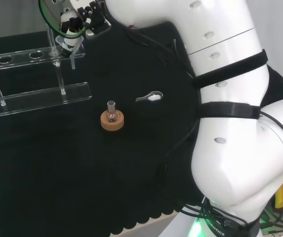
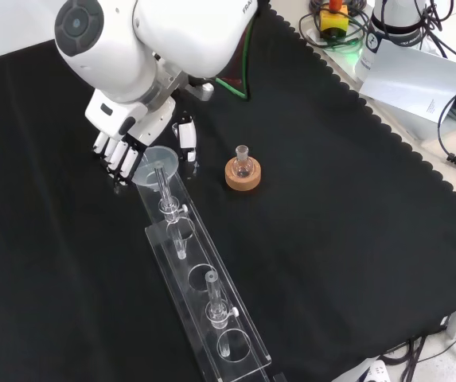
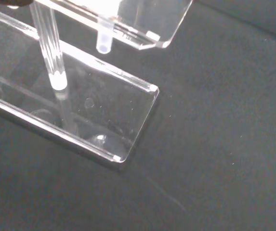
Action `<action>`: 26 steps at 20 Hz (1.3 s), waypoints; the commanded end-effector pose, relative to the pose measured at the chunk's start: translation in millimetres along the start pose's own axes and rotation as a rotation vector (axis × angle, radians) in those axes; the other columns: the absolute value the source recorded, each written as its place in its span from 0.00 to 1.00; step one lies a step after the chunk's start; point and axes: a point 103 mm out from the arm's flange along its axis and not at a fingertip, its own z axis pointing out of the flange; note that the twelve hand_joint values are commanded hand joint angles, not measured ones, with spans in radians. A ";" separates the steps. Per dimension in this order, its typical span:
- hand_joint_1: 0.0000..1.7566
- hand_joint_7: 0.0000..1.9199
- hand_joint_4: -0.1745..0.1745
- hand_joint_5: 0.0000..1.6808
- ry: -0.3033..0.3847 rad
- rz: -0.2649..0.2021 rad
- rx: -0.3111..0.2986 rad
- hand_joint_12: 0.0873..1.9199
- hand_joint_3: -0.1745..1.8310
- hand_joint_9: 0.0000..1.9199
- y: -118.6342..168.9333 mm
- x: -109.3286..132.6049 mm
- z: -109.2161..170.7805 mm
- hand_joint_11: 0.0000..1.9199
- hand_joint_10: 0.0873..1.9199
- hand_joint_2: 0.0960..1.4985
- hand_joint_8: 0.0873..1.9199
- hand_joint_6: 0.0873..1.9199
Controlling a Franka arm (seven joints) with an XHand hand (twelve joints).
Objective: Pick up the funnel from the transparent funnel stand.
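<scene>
The hand (image 2: 124, 151) is beside the funnel (image 2: 157, 161), which is still in the clear stand (image 2: 204, 294).

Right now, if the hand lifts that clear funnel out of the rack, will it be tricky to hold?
Probably somewhat. The funnel looks clear, smooth and thin-walled, so it may be slippery and fragile. Its wide cone over a narrow stem suggests it is light but top-heavy, apt to tilt between the hand's fingers. The stem runs down through a hole in the rack, so a skewed lift might snag.
</scene>
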 end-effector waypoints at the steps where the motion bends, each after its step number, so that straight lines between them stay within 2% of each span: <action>1: 0.35 0.21 0.38 0.27 -0.047 0.021 -0.033 0.67 0.16 0.33 -3.2 1.9 -11.7 0.20 0.29 0.54 0.35 0.35; 3: 0.35 0.23 0.36 0.25 -0.069 0.028 -0.042 0.65 0.18 0.40 -5.1 2.9 -17.1 0.25 0.28 0.54 0.36 0.41; 7: 0.37 0.23 0.32 0.25 -0.121 0.040 -0.064 0.61 0.20 0.46 -11.1 2.1 -28.4 0.32 0.28 0.53 0.36 0.44; 19: 0.38 0.22 0.31 0.25 -0.178 0.056 -0.059 0.59 0.21 0.47 -28.5 0.1 -43.8 0.34 0.27 0.52 0.37 0.44; 26: 0.38 0.21 0.32 0.25 -0.182 0.092 -0.069 0.59 0.22 0.47 -61.5 -13.5 -61.2 0.34 0.27 0.51 0.37 0.44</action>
